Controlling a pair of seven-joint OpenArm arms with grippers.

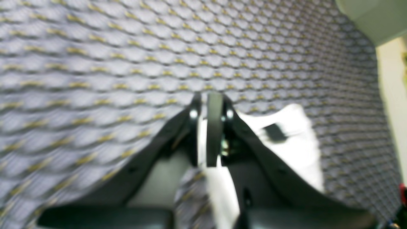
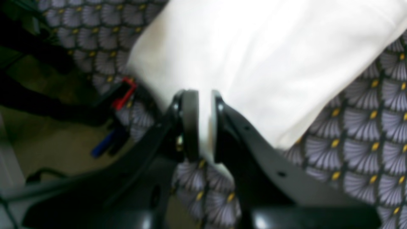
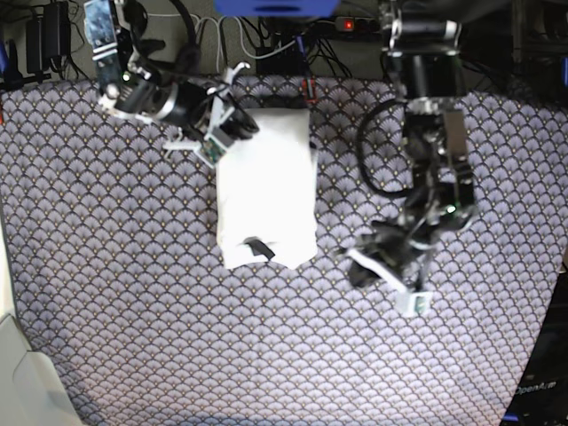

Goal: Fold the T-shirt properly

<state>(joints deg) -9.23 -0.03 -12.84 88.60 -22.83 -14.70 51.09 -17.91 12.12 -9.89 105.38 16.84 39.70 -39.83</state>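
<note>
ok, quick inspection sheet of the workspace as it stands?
Surface: patterned cloth, lying flat.
Job's things: shirt folded to a white rectangle; dark tag at one end.
Clutter: nothing seen.
End effectors: right end effector hovers over a shirt corner; left end effector is off the shirt, jaw state unclear.
Cables: cables and power strip behind the table.
Surroundings: pale panel at one table corner.
</note>
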